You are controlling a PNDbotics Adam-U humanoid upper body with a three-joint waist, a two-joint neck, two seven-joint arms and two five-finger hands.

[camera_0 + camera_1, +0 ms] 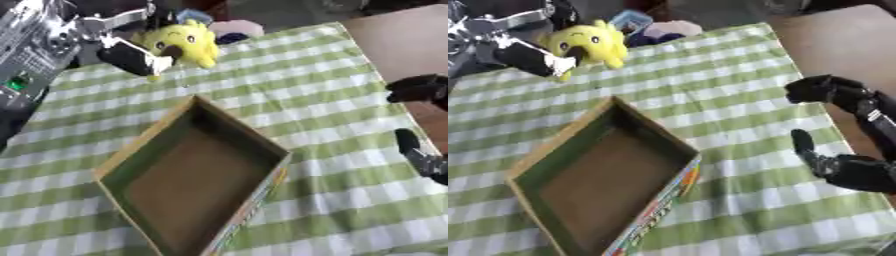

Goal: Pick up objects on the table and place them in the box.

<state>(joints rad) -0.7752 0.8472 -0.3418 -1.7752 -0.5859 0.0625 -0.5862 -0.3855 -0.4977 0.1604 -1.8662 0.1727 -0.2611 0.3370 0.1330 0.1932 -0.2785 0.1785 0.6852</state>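
The black left hand point(136, 59) covers the lower front of the yellow plush toy point(188, 41), and its fingers blur together. Behind the toy, a pink and a blue object point(662, 29) are too indistinct to identify. The open cardboard box point(149, 137) runs off the bottom edge. The right hand point(846, 167) is cut by the right edge.

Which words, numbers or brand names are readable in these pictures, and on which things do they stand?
None can be read.
Box: colourful print on its outer side, too blurred to read.
Yellow plush toy, held by the left hand: only a face, no text.
Checked tablecloth: no writing.
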